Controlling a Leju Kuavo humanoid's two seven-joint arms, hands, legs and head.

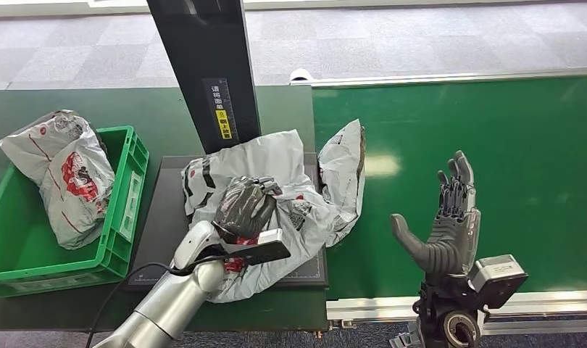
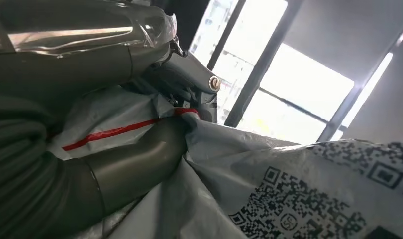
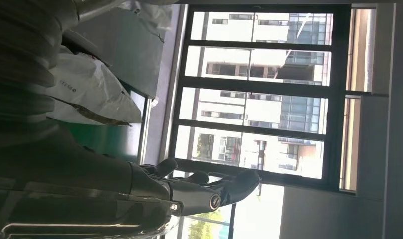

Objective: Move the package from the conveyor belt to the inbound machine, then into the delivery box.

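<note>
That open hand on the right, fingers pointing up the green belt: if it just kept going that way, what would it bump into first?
Probably nothing: ahead of the right hand lies bare conveyor belt, then its far rail.

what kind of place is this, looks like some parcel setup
Probably a mock parcel-sorting station in an office-type room: a green conveyor belt, a black scanning platform under a dark post, grey mailer bags, a green plastic crate, and carpet tiles beyond.

Place: parcel-sorting test floor | Evidence: green conveyor belt (image 1: pixel 493 145), scanner platform (image 1: pixel 160 217), green crate (image 1: pixel 124 210), grey carpet tiles (image 1: pixel 421 36)
</note>
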